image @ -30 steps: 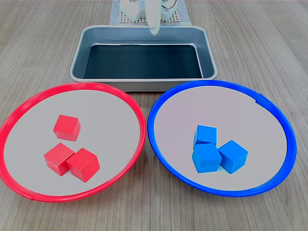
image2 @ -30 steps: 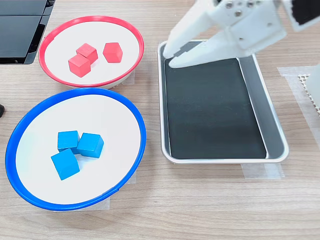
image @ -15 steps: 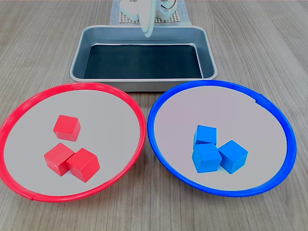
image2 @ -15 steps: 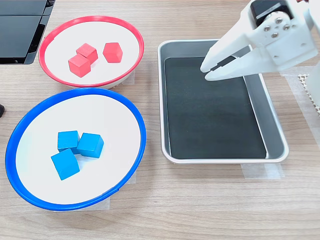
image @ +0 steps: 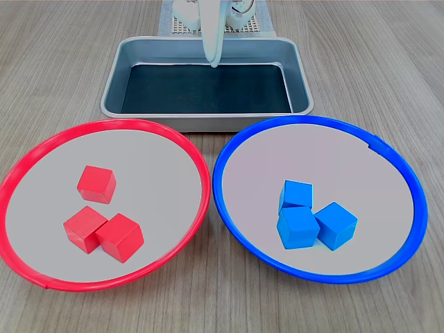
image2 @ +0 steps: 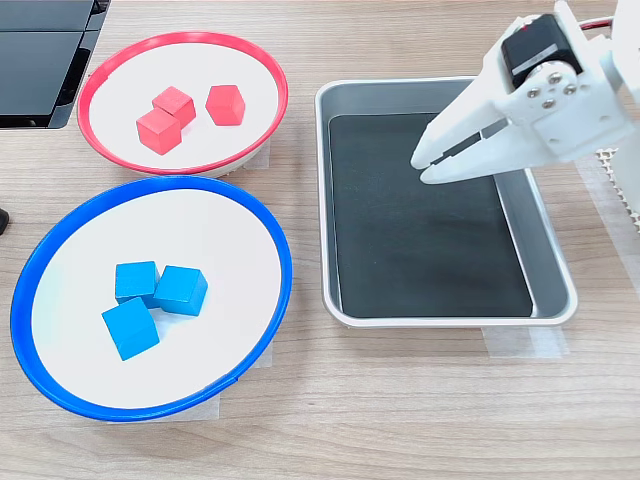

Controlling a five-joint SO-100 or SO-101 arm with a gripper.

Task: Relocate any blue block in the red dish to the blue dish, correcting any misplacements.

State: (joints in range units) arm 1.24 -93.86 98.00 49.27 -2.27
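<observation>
The red dish (image: 139, 127) (image2: 98, 72) holds three red cubes (image: 96, 184) (image2: 225, 104) and nothing blue. All three blue blocks (image: 298, 227) (image2: 181, 290) lie close together in the blue dish (image: 225, 205) (image2: 30, 268). My white gripper (image2: 423, 169) (image: 214, 61) hangs over the metal tray, away from both dishes. Its fingers are shut with nothing between them.
A rectangular metal tray (image: 112, 83) (image2: 325, 200) with a dark bottom lies behind the dishes, below the gripper. The arm's base stands on a white mesh mat (image: 173, 26). A black object (image2: 40, 60) lies at the second exterior view's upper left.
The gripper has drawn back over the tray, moving toward the second exterior view's right and a little lower. No cube or dish has moved.
</observation>
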